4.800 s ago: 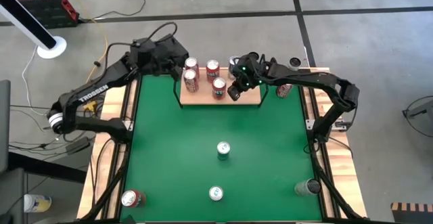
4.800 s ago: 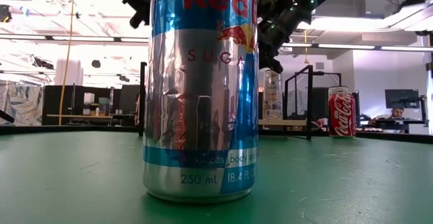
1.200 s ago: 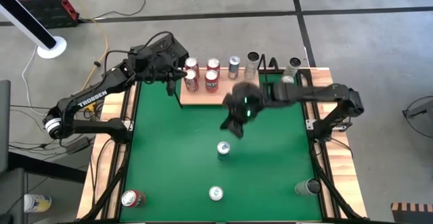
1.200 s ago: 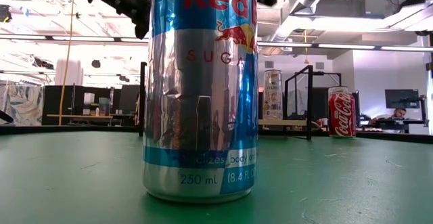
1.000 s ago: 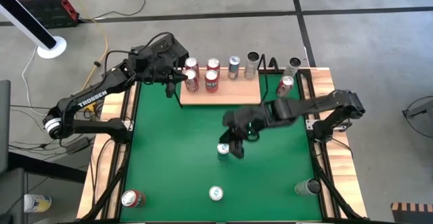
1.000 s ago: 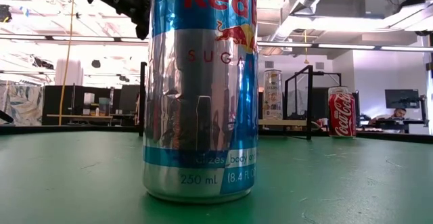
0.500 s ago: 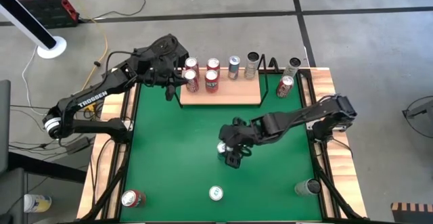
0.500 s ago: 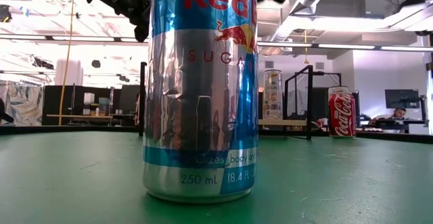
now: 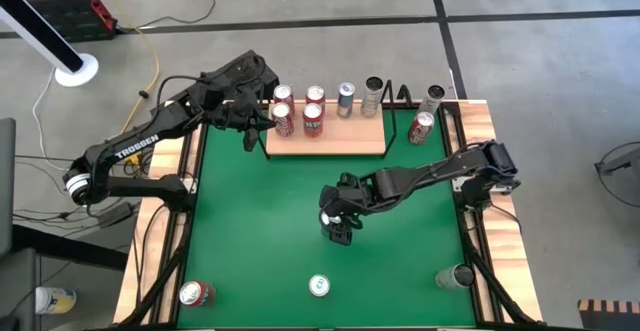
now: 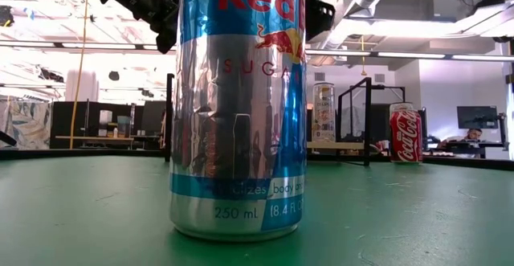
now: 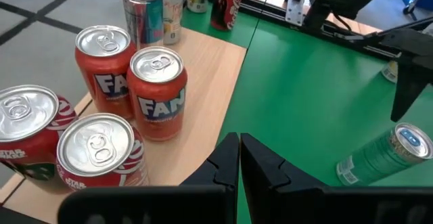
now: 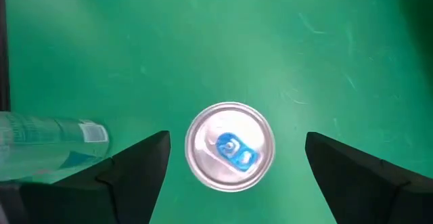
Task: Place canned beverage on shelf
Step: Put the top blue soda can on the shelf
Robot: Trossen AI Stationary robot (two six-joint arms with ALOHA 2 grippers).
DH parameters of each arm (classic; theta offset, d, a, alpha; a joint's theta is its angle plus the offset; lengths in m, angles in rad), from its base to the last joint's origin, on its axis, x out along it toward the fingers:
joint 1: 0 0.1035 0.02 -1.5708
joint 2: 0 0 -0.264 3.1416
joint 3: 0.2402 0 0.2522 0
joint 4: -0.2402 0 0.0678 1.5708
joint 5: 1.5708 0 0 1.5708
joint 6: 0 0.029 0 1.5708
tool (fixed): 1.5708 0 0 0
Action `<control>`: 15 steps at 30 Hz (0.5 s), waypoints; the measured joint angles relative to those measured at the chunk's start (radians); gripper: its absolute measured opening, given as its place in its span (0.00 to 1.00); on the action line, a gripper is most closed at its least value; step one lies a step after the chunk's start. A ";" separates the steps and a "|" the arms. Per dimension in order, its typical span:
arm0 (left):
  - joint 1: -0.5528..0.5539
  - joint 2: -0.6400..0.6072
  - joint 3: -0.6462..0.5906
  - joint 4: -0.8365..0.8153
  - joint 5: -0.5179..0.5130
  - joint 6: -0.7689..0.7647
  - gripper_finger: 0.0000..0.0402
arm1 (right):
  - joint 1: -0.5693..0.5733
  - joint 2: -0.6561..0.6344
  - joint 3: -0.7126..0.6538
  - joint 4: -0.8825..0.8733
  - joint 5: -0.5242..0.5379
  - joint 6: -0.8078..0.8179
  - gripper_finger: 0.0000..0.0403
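Where the high view looks down on the green table [image 9: 250, 251], the shelf [image 9: 335, 139] lies at the far edge, bearing four red cans [image 9: 298, 111] at its left end and a slim silver-blue can [image 9: 346, 99] and a grey can [image 9: 373, 95] along its back. A red can [image 9: 421, 127] stands off the shelf to its right. The right gripper [image 9: 338, 221] hangs over a silver can [image 9: 329, 218] at mid-table, fingers spread wide with nothing between them. The left gripper [image 9: 250, 131] sits just off the shelf's left end, fingers pressed together and empty. Three more cans [image 9: 319, 286] stand along the near edge.

From table height, a tall blue-and-silver Red Bull can [image 10: 238, 105] fills the middle; a Coca-Cola can [image 10: 404, 133] stands far behind it.

Past the left wrist, the closed fingers [image 11: 237, 166] point beside four red cans [image 11: 157, 92] on the wooden board [image 11: 203, 109].

Under the right wrist, the silver can's top [image 12: 230, 146] with its blue tab lies centred between the parted fingers [image 12: 139, 166], untouched.
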 joint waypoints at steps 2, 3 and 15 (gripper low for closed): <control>0.000 0.000 0.000 0.000 0.000 0.007 0.00 | -0.004 0.000 0.000 0.007 0.000 -0.002 0.92; 0.000 0.000 0.000 0.000 0.000 0.007 0.00 | -0.004 -0.002 0.001 0.007 0.000 -0.004 0.92; 0.000 0.000 0.000 -0.004 -0.002 0.016 0.00 | -0.003 0.111 0.000 0.034 0.000 -0.019 0.92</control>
